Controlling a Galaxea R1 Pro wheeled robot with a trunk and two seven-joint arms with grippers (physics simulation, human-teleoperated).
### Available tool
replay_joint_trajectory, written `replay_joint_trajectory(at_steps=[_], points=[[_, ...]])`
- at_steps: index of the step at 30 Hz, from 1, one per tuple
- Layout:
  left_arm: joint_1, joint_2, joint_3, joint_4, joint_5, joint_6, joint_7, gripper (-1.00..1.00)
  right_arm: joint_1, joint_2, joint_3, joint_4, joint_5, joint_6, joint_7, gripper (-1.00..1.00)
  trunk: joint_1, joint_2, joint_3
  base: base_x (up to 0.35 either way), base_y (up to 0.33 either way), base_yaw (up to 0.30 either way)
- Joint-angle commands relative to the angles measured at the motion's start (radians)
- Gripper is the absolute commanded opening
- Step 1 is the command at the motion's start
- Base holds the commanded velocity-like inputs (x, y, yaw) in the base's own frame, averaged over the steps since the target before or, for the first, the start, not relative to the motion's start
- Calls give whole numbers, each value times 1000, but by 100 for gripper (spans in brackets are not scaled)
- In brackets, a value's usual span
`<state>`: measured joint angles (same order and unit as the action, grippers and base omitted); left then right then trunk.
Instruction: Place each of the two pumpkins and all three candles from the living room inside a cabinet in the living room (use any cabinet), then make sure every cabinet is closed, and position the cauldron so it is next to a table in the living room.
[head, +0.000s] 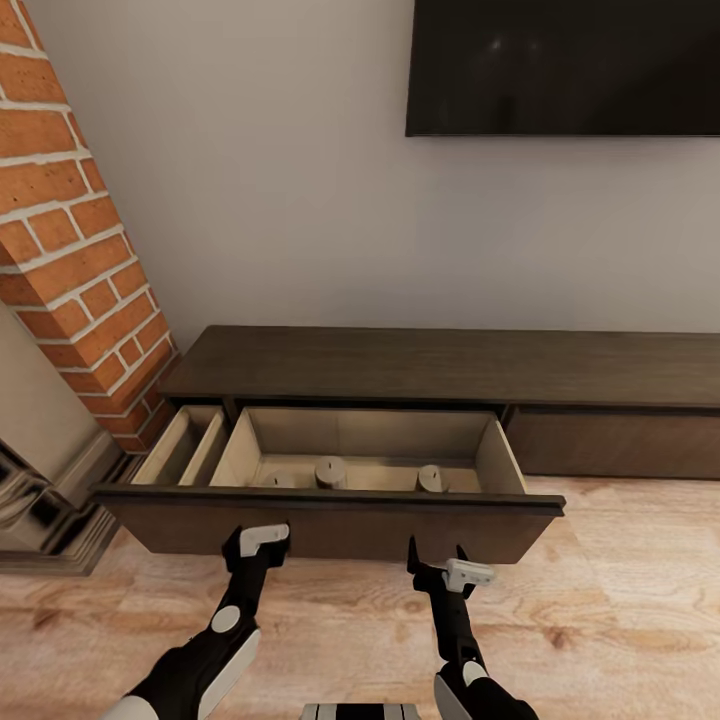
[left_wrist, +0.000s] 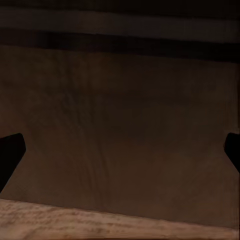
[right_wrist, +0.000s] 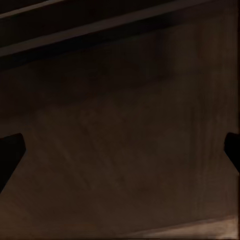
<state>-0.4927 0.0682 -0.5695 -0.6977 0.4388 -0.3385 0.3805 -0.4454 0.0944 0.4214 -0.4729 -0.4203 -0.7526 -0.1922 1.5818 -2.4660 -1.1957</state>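
Head view: candles (head: 331, 471) lie beyond both claws' drawer front (head: 330, 520).

left arm extended forward, pincer (head: 255, 545) spread wide, empty | right arm extended forward, pincer (head: 437, 568) spread wide, empty

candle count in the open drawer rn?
3. All in the wide compartment of the open cabinet drawer: one candle at the left, barely clearing the drawer front, one candle mid, one candle right. The front panel could hide more.
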Motion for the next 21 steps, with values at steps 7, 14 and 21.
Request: replay_joint_trajectory(at_steps=[7, 14, 21], points=[[-1, 1, -30, 44, 5, -7, 8, 100, -26, -1, 12, 3, 5, 6, -44, 100, 0, 0, -1, 0, 0, 0], [-1, 1, -38, 49, 5, -11, 8, 100, -98, -1, 17, 81, 9, 22, -46, 100, 0, 0, -1, 0, 0, 0], [-1, 1, -53, 49, 5, -11, 8, 100, -113, 1, 19, 95, 12, 23, -46, 100, 0, 0, -1, 46, 11, 0]])
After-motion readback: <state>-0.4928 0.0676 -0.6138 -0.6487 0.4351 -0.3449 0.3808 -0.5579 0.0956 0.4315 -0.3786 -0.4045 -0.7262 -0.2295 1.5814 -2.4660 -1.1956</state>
